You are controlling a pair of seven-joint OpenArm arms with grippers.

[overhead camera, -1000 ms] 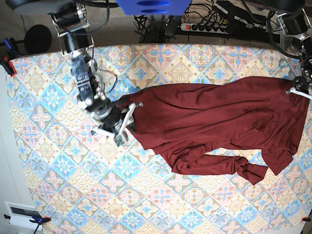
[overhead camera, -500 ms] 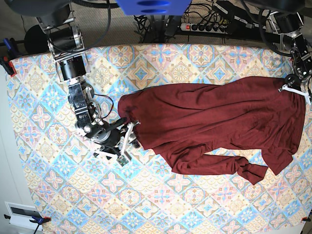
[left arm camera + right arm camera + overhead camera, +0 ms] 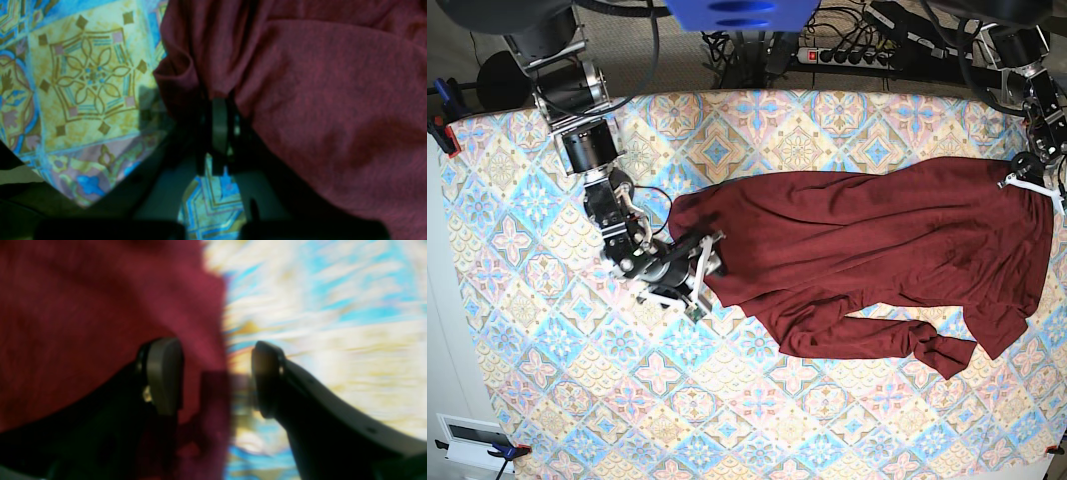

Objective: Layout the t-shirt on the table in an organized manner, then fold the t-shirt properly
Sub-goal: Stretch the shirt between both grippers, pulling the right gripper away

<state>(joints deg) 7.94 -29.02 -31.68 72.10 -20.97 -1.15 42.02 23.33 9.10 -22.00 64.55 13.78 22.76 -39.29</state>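
Note:
The dark maroon t-shirt (image 3: 867,240) lies rumpled across the middle and right of the patterned table (image 3: 757,400), with a long sleeve bunched along its near side. My left gripper (image 3: 1027,183) is at the shirt's far right edge. The left wrist view shows this gripper (image 3: 218,126) shut on a pinched fold of the t-shirt (image 3: 333,100). My right gripper (image 3: 699,278) stands open at the shirt's left edge. In the blurred right wrist view its fingers (image 3: 163,373) straddle the edge of the t-shirt (image 3: 83,306), one over fabric and one over the table (image 3: 333,323), holding nothing.
A power strip (image 3: 847,55) and cables lie behind the table's far edge. A black round object (image 3: 505,78) sits beyond the back left corner, with clamps (image 3: 442,130) on the left edge. A white device (image 3: 472,440) is at the front left.
My right gripper opened wider near the shirt's left edge. It dipped toward the front, then came back to the edge. The left gripper barely shifted.

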